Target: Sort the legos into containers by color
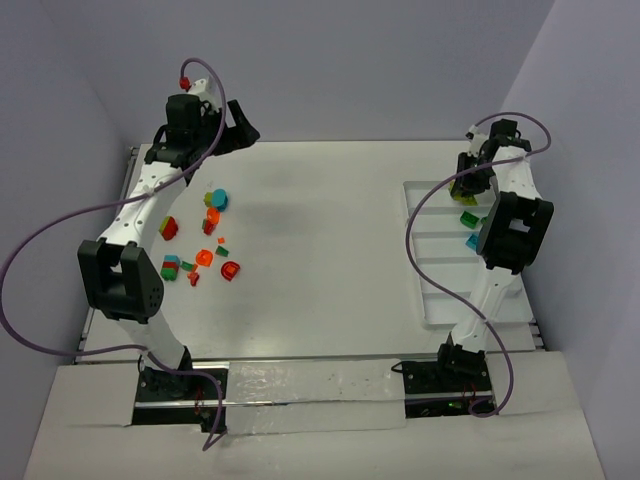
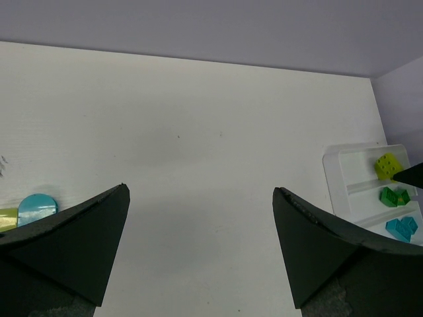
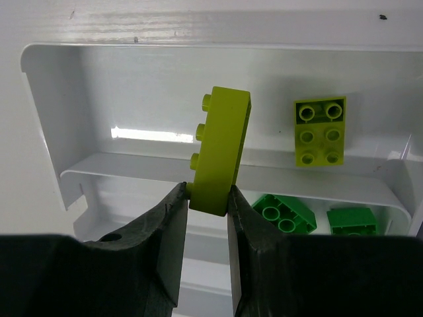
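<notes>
Right gripper: The right gripper (image 3: 208,191) was closed most of the way. Its two black fingers (image 3: 165,231) pinched the bottom end of a lime green plastic toy brick (image 3: 221,148).
Held brick: It stood up on its end, with its bumps pointing to the left in the right wrist view. It was up over the long white plastic tray (image 3: 46,132), near the thin wall between the end box and the next box. I could not tell if it touched the tray.
Tray: It lay on the right side of the white table (image 1: 320,230), under the right arm.
End box: A second lime green brick (image 3: 320,132) lay flat there, bumps up.
Next box: Two dark green bricks (image 3: 284,211) lay side by side.
Box after that: Teal-blue bricks (image 2: 403,228) lay in it.
Left gripper: The left gripper (image 2: 199,190) was spread wide and had nothing in it. It hung over the far left part of the table.
Loose bricks: A small bunch (image 1: 205,245) of red, orange, green and teal pieces sat on the left side of the table, well apart from the tray.
Round teal piece: This one (image 2: 38,208) lay just beside the left gripper's left finger in the left wrist view.
</notes>
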`<action>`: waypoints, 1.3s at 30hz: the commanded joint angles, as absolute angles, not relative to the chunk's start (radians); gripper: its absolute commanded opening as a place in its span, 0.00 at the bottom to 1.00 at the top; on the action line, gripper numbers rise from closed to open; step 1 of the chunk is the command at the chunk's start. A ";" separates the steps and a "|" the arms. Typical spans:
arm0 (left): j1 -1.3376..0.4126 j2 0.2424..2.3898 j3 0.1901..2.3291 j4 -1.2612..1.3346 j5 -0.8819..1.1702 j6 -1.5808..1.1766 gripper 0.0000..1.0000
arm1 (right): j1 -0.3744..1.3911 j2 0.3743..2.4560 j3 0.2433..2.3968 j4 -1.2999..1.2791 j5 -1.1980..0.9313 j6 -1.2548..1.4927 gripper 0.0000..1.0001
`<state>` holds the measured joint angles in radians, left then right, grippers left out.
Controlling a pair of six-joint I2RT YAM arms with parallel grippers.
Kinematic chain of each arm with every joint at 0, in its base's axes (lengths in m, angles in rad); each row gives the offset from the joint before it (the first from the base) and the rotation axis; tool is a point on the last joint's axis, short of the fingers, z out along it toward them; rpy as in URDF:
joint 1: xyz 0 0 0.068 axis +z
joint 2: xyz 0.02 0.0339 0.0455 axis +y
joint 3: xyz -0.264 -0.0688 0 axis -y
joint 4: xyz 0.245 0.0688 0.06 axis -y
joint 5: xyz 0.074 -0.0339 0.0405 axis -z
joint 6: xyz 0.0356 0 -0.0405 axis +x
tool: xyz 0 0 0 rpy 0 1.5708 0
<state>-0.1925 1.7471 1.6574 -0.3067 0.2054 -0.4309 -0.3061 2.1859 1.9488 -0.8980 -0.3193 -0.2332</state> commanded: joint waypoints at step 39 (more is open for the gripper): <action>-0.230 1.798 1.739 -0.301 0.177 -0.389 0.99 | -0.391 2.221 1.886 -0.727 -0.226 -0.385 0.20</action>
